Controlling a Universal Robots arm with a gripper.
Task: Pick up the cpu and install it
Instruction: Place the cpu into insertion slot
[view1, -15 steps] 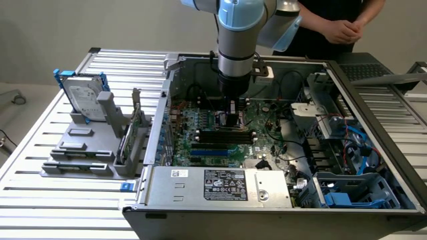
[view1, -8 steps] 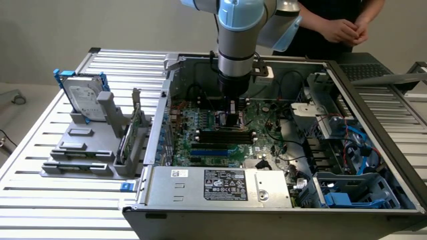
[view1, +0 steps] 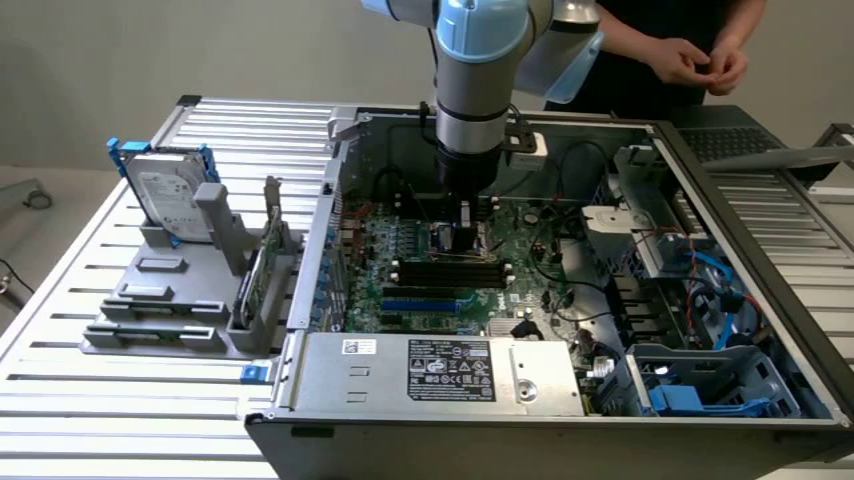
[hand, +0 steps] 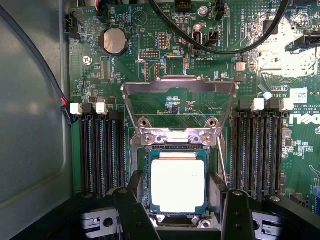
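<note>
Wrist view: hovering with gripper (hand: 176, 202) spread wide, holding nothing, straddling the cpu (hand: 178, 186) seemingly lying seated in its socket (hand: 148, 175), clamp frame (hand: 179, 90) standing unlatched.

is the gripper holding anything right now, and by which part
Nothing is held. The jaws of the gripper stand open on either side of the cpu, which lies flat in the socket.

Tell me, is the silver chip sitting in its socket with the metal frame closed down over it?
Not quite. The wrist view shows the metal load frame flipped open, hinged back off the cpu, not closed over it. The cpu does sit in its socket, with the gripper open on either side of it.
</note>
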